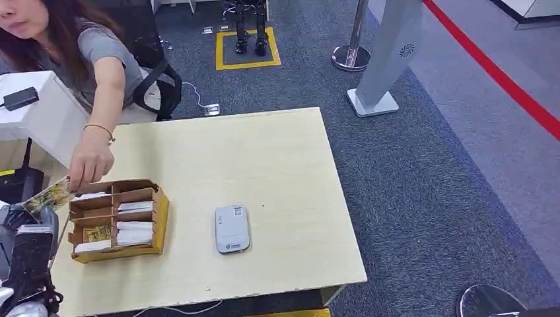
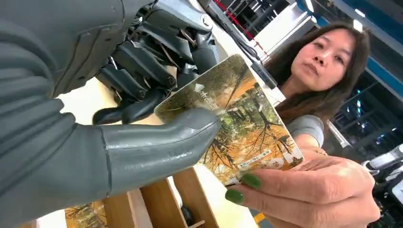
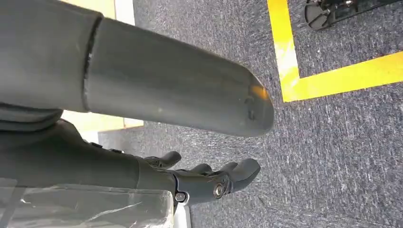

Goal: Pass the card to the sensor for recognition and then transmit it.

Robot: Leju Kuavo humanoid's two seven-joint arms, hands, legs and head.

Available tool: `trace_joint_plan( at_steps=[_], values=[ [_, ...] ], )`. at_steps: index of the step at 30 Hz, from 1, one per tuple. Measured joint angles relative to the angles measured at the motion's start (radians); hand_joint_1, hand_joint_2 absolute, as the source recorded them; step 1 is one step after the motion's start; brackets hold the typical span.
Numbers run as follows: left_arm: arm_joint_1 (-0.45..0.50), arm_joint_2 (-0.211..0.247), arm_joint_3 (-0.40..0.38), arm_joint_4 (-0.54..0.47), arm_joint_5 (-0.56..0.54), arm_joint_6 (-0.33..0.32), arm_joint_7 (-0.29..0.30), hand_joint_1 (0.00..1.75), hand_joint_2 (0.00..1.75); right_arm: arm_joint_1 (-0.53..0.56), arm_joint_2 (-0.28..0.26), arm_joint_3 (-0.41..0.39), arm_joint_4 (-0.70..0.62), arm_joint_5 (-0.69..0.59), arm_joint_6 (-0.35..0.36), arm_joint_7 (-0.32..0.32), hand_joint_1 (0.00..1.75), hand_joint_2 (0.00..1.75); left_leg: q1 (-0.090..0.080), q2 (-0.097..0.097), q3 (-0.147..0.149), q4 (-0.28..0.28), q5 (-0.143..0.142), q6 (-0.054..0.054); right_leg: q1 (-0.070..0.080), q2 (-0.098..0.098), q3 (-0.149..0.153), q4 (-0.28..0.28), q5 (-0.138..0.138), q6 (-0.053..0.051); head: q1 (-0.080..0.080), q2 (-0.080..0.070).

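**Card in a shared grip at the table's left edge**

Card first: we judge this the handover step, since it is held from both sides at once. Going big to small: the pale wooden table carries everything within the robot's reach. On it, near the left edge, sits the cardboard divided organizer box with more cards in its compartments, likely the supply. Well apart to its right lies the white card reader, flat and face up, so a card can be brought over it; recognition not yet done, we judge.

The left hand pinches the card between thumb and dark fingers, just beside the box. The person's hand grips the card's far end with fingertips, arm reaching over the box.

The right hand hangs over the carpet, fingers loosely apart, holding nothing, probably idle for this step.
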Motion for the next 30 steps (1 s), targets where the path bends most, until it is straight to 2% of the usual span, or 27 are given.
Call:
trace_joint_plan(
  at_steps=[12,19,23,27,30],
  values=[
    [-0.001,-0.008,0.0,0.0,-0.023,0.013,0.0,1.75,1.75,0.0,0.0,0.0,0.0,0.0,0.002,-0.001,0.0,0.0,0.0,0.0,0.0,0.0,0.0,0.0,0.0,0.0,0.0,0.0,0.0,0.0,0.0,0.0],
    [-0.023,-0.027,-0.047,0.01,-0.187,0.063,0.015,1.75,1.75,-0.005,0.0,0.0,0.0,0.0,0.014,-0.011,0.0,0.0,0.0,0.0,0.0,0.0,0.0,0.0,0.0,0.0,0.0,0.0,0.0,0.0,0.0,0.0],
    [-0.046,-0.04,-0.11,0.025,-0.361,0.155,0.018,1.75,1.75,-0.006,0.0,0.003,0.0,0.006,0.019,-0.011,0.0,0.0,0.0,0.0,0.0,0.0,0.0,0.0,0.0,0.0,0.0,0.0,0.0,0.0,0.0,0.0],
    [-0.082,-0.05,-0.193,0.044,-0.56,0.248,0.046,1.75,1.75,-0.008,0.0,0.013,0.0,0.013,0.026,-0.011,0.0,0.0,0.0,0.0,0.0,0.0,0.0,0.0,0.0,0.0,0.0,0.0,0.0,0.0,0.0,0.0],
    [-0.096,-0.055,-0.232,0.055,-0.578,0.255,0.051,1.75,1.75,-0.009,0.0,0.021,0.0,0.015,0.026,-0.011,0.0,0.0,0.0,0.001,0.0,0.0,0.0,0.0,0.0,0.001,0.0,0.0,0.0,0.0,0.0,0.0]
  ],
)
